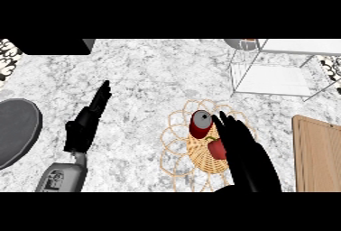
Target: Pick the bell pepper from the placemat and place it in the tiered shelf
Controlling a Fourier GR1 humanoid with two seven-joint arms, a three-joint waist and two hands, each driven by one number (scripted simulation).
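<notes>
A red bell pepper (216, 148) lies on a round woven placemat (181, 135) in the middle of the counter. My right hand (243, 149) hangs over the mat's right side with its fingers straight, open, covering the pepper's right part. Whether it touches the pepper I cannot tell. A dark red can (200, 123) with a grey lid stands on the mat just beyond the pepper. The white wire tiered shelf (276, 67) stands at the far right. My left hand (88, 122) rests open at the left, fingers pointing away.
A grey round pan or plate (16, 131) sits at the left edge. A wooden cutting board (318, 153) lies at the right edge. A black appliance (53, 46) stands at the far left back. A grey round object (241, 43) is behind the shelf.
</notes>
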